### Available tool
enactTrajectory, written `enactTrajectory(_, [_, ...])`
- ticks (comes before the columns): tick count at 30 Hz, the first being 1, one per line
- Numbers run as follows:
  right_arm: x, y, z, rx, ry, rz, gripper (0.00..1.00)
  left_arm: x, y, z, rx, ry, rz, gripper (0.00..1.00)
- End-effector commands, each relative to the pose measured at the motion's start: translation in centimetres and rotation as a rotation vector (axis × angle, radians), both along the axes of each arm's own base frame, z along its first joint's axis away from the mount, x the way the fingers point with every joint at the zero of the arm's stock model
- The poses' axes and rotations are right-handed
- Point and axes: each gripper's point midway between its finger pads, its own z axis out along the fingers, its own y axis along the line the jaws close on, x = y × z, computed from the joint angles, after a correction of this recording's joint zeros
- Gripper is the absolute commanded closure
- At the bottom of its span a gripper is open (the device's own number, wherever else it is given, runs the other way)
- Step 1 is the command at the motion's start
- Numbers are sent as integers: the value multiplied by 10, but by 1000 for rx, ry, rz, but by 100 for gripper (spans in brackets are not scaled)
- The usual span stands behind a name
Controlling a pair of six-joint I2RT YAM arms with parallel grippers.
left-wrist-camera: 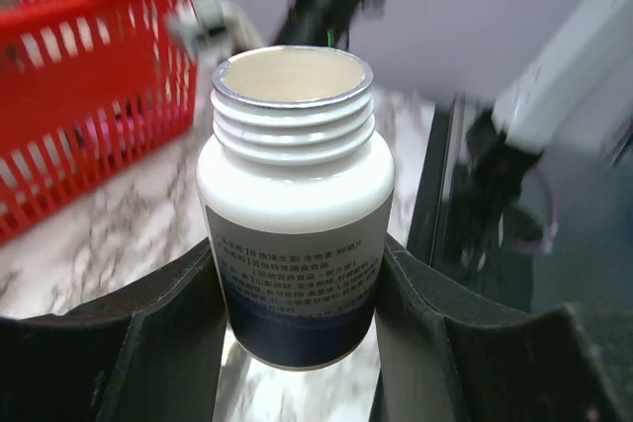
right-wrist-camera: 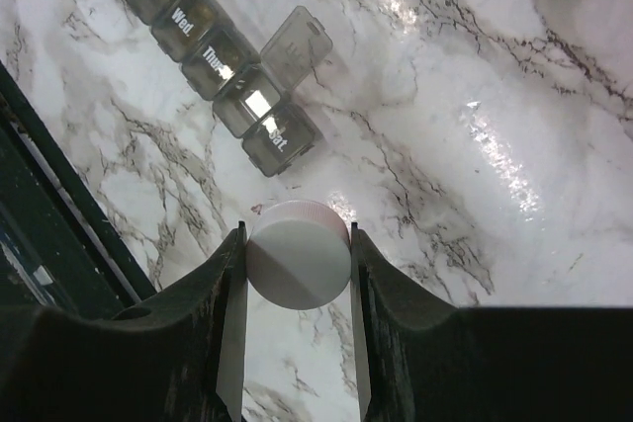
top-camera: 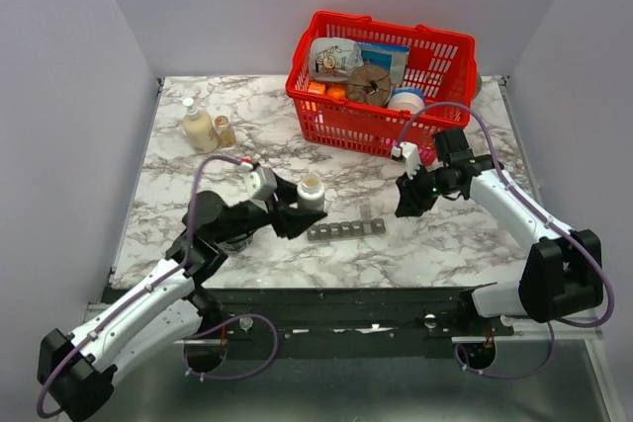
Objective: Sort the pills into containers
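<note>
The left pincer (top-camera: 300,212) was clamped on a white pill bottle (top-camera: 311,189). The bottle stood up straight with its top off. The left wrist view looked down into it at a slant, but no pills could be seen.

The right pincer (top-camera: 407,203) was clamped on the white cap (right-wrist-camera: 298,266) and held it over the counter (top-camera: 455,234), right of the middle of the top view.

The containers (top-camera: 345,230) were 1 long dark strip of little boxes. It lay flat on the counter in the middle of the top view, below the red basket (top-camera: 381,130). Its long side ran from left to right in that view.

The bottle was just above the left end of the strip. The right pincer was a little past the right end. In the right wrist view, 1 clear lid (right-wrist-camera: 295,42) stood open, on the box next to the one marked "Sat." The other lids in view looked shut.

The left arm had the bottle, so it would likely do the pouring. But the open box was near the far end from it, closer to the right pincer. The bottle would probably need to move right along the strip and then tip over that box. The box was small, so pills could easily spill.
</note>
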Motion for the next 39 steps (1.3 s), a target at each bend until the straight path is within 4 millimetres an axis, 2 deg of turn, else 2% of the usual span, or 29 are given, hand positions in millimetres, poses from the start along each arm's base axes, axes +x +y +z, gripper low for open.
enactTrajectory(1, [14, 7, -2, 53, -31, -46, 91, -6, 26, 140, -537, -29, -19, 100])
enactTrajectory(2, [14, 6, -4, 48, -25, -49, 91, -9, 32, 153, -596, -21, -35, 100])
enactTrajectory(3, [14, 4, -6, 38, -28, -51, 91, -17, 47, 177, -718, 8, -73, 100])
enactTrajectory(5, [14, 5, -7, 43, -23, -52, 91, -24, 61, 197, -832, 38, -117, 100])
enactTrajectory(6, [12, 7, -8, 52, -9, -46, 91, -38, 74, 216, -928, 63, -193, 100])
enactTrajectory(7, [12, 8, -8, 56, -4, -43, 91, -39, 79, 222, -960, 68, -212, 100])
enactTrajectory(9, [12, 7, -10, 52, 3, -45, 91, -58, 89, 242, -1022, 53, -304, 100])
enactTrajectory(11, [13, 7, -11, 51, 6, -47, 91, -66, 89, 250, -1032, 114, -394, 100])
enactTrajectory(12, [12, 8, -11, 51, 10, -45, 91, -84, 96, 263, -1045, 60, -469, 100])
enactTrajectory(13, [12, 7, -13, 48, 15, -48, 91, -87, 91, 262, -1021, 120, -547, 100])
enactTrajectory(14, [12, 7, -13, 45, 17, -49, 91, -96, 90, 263, -988, 106, -598, 100])
enactTrajectory(15, [13, 6, -15, 36, 17, -52, 91, -116, 89, 272, -931, 19, -664, 100])
enactTrajectory(16, [13, 4, -15, 31, 14, -55, 91, -121, 78, 265, -816, -9, -675, 100])
enactTrajectory(17, [13, 3, -17, 23, 17, -59, 91, -121, 58, 239, -604, -205, -613, 100])
enactTrajectory(18, [14, 2, -18, 13, 12, -63, 91, -74, 31, 210, -440, -6, -464, 100])
enactTrajectory(19, [15, 1, -18, 9, 10, -66, 91, -67, 33, 197, -355, -55, -333, 100])
enactTrajectory(20, [16, 0, -18, 7, 7, -68, 91, -27, 34, 171, -168, -383, -108, 100])
enactTrajectory(21, [15, 0, -19, 4, 9, -69, 91, -5, 38, 128, -25, -214, 14, 100])
enactTrajectory(23, [15, -1, -19, 1, 5, -74, 91, 26, 57, 93, 182, -237, 172, 100])
enactTrajectory(24, [16, -1, -20, -3, 5, -74, 91, 35, 70, 67, 321, -223, 224, 100])
enactTrajectory(27, [18, -2, -23, -10, 13, -78, 91, 46, 81, 30, 418, -215, 275, 100])
enactTrajectory(28, [18, -2, -23, -12, 15, -80, 91, 42, 82, 33, 381, -221, 285, 100])
enactTrajectory(30, [20, -5, -26, -30, 15, -89, 91, 36, 69, 35, 296, -185, 238, 100])
enactTrajectory(32, [22, -10, -31, -60, 16, -109, 91, 14, 45, 36, 166, -7, 83, 100])
enactTrajectory(33, [25, -16, -34, -92, 4, -128, 91, 9, 35, 44, 99, 6, 22, 100])
enactTrajectory(35, [26, -23, -40, -125, -2, -149, 91, -3, 20, 43, 28, 182, -88, 100])
enactTrajectory(36, [29, -26, -42, -141, -14, -159, 91, -2, 17, 44, 14, 167, -99, 100])
enactTrajectory(39, [31, -43, -57, -239, -12, -198, 90, 11, 21, 7, 115, 112, -41, 100])
